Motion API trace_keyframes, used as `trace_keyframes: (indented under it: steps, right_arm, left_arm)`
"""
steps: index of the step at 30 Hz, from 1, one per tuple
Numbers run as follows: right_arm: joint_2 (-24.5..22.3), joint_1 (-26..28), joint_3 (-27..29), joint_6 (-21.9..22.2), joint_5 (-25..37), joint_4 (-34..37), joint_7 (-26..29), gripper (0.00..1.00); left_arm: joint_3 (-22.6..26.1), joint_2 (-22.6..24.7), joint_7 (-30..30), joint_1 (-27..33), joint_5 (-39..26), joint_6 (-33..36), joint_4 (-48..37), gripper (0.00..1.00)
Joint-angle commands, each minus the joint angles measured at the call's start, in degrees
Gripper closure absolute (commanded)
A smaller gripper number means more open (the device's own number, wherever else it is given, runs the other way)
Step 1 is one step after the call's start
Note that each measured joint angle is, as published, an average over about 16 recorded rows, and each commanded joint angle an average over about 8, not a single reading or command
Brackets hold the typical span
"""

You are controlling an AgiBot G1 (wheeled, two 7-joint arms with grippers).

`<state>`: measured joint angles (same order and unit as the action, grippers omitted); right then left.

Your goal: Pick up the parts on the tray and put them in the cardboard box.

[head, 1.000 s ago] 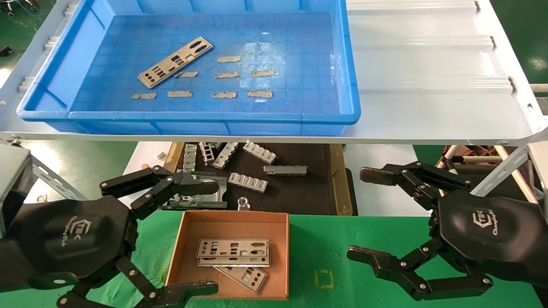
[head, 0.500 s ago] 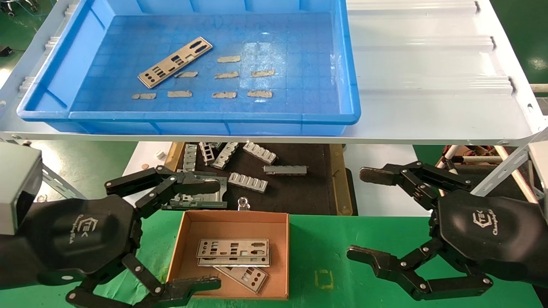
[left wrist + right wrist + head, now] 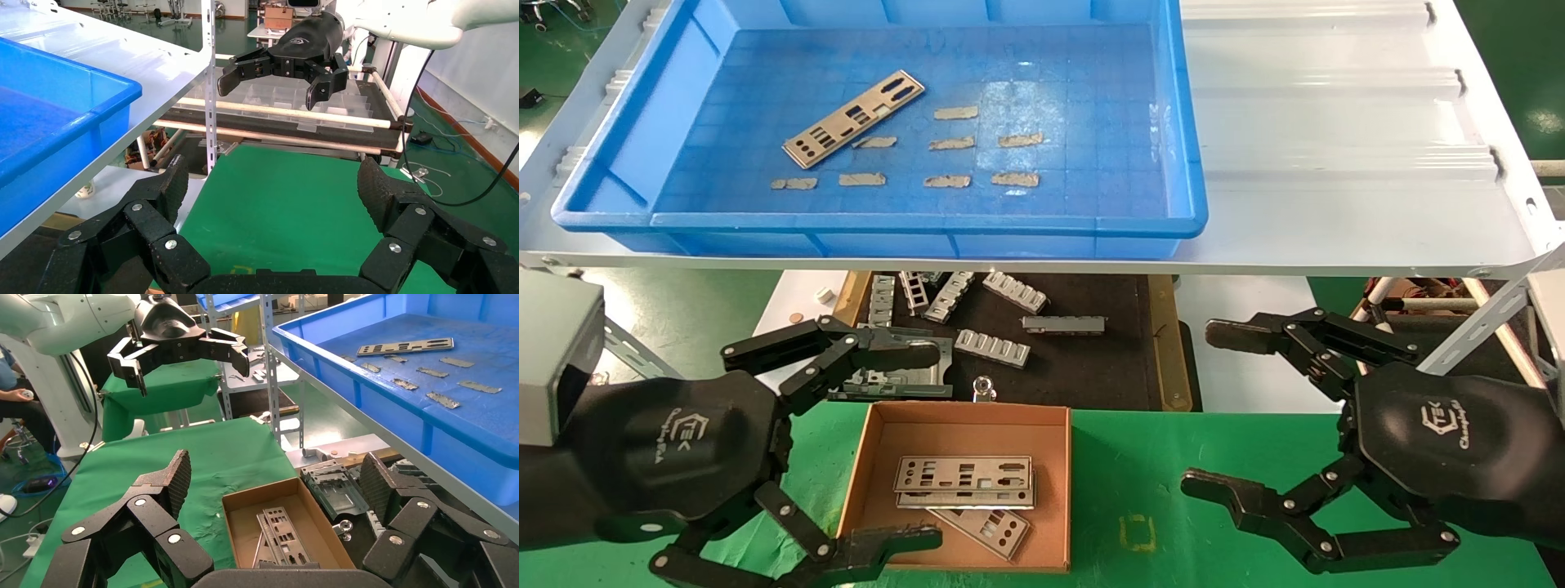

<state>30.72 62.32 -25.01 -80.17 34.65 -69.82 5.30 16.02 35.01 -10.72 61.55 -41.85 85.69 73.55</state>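
Where visible, both end effector (image 3: 911,445) housings read "TEK".

A green desk (image 3: 1156,474) carries the cardboard box (image 3: 870,457) between both end effectors; the white shelf (image 3: 1336,163) beyond them bears the blue tray (image 3: 1185,122).

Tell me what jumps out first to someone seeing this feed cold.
The big blue tray on the white shelf dominates, holding one last metal part among small tan tape strips. Below it, on the green table, the cardboard box already holds a few plates. The left pincer hangs open beside the box, empty; the right pincer waits open, off to the other side.
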Motion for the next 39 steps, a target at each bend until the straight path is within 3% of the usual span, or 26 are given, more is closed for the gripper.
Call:
trace_keyframes:
  steps: [1, 39]
  right_arm:
    - [0.0, 0.0, 0.0, 0.0, 0.0, 0.0, 0.0, 0.0]
    - [0.0, 0.0, 0.0, 0.0, 0.0, 0.0, 0.0, 0.0]
  left_arm:
    - [0.02, 0.01, 0.01, 0.01, -0.01, -0.01, -0.02, 0.0]
    - [0.12, 0.07, 0.08, 0.07, -0.08, -0.06, -0.13, 0.0]
